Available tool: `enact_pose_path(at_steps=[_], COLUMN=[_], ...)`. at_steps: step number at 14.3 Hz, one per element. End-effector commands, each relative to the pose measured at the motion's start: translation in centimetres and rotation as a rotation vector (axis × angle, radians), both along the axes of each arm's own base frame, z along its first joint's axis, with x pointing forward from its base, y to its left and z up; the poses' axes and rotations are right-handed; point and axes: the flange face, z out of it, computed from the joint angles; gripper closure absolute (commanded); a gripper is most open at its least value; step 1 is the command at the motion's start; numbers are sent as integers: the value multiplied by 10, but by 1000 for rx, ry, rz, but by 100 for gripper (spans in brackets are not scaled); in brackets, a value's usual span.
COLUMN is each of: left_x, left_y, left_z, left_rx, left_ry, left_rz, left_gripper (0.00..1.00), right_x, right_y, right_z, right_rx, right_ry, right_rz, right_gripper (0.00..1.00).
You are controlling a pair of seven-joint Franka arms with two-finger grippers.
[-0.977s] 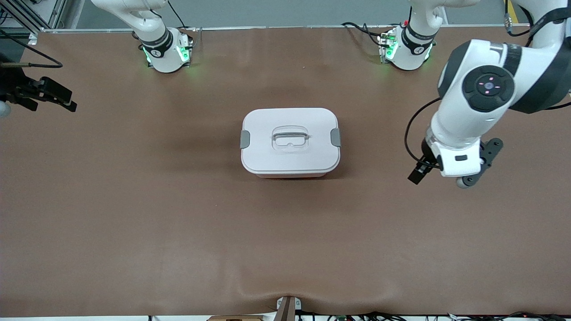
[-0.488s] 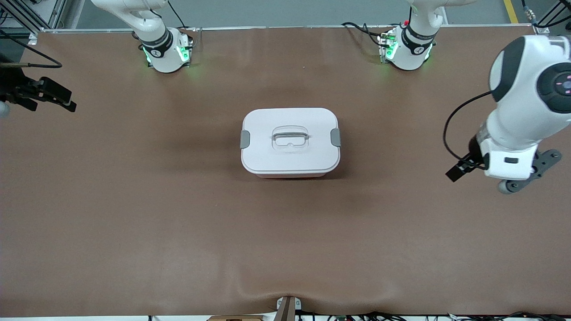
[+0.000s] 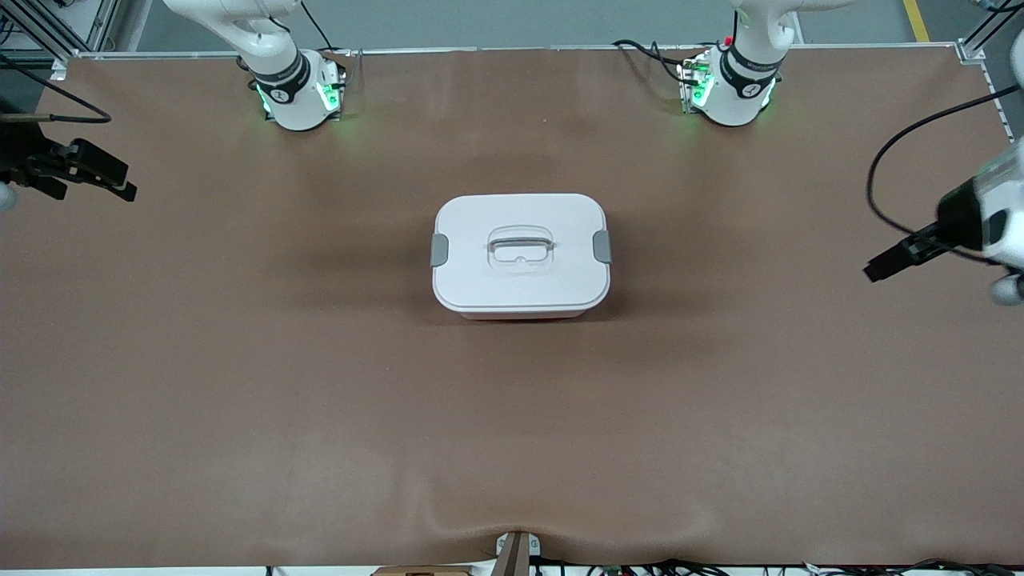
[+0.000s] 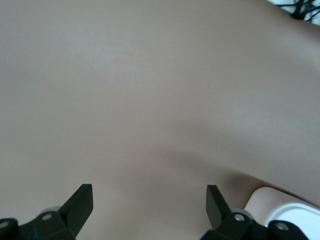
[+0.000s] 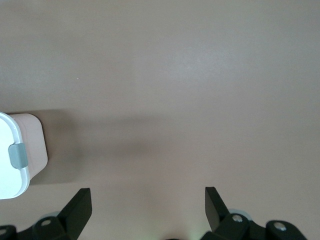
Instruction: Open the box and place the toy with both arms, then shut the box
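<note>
You have the box [image 3: 521,254] sitting on the brown desk [image 3: 240,384] about midway between the two arm ends, lid [image 3: 520,280] on and both grey side clips [image 3: 439,250] against the lid's short edges. The grey-edged handle [image 3: 521,241] lies flat in the lid's centre.

Your left gripper [image 4: 149,201] is up in the air over the desk at the left arm's end, well apart from the box. Its fingers [image 4: 81,202] stand wide apart with nothing between them, and its wrist view catches only a corner of the box beside one finger.

Your right gripper [image 5: 148,204] hangs over the desk at the right arm's end, also well apart from the box. Its fingers [image 5: 214,205] are spread wide and hold nothing; its wrist view shows one end of the box with a clip.

The toy does not show in any view.
</note>
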Motion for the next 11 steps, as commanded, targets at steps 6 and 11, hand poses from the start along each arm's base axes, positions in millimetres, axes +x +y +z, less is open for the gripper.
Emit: enact_pose_path(at_steps=[6, 11], left_x=[-58, -80], left_y=[20, 23], left_z=[43, 54], left_rx=[-20, 35], left_ry=[67, 61], left_rz=[-268, -343], left_gripper=[0, 0], right_x=[0, 0], right_y=[-6, -13], right_z=[3, 3], right_rx=[2, 3], right_ry=[-14, -14], right_rz=[-5, -19], right_gripper=[0, 0])
